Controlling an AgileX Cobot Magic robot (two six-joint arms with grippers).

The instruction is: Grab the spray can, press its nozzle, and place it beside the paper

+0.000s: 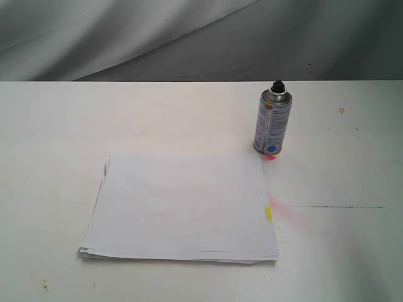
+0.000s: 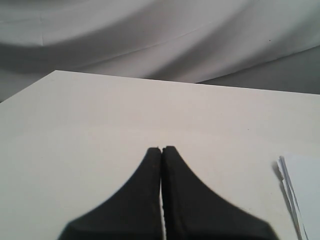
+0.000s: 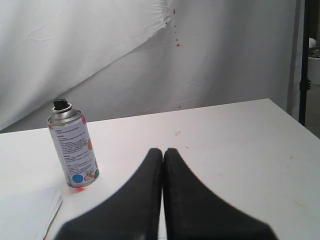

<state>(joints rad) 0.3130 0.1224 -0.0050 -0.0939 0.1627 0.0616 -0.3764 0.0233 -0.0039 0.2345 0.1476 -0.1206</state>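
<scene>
Over the pink-stained white table (image 1: 63, 126), left claw (image 2: 161, 150) and right claw (image 3: 163, 151) hang closed.

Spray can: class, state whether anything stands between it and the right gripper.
Nothing visible does. Only bare table lies between the right gripper and the upright can; the paper lies off to one side of that path.

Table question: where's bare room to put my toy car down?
The white table is bare left of the white paper stack, along the far strip behind it, and on the right past the silver spray can. It's tight where the can stands by the stack's far right corner, with pink spray marks beside that edge.
</scene>
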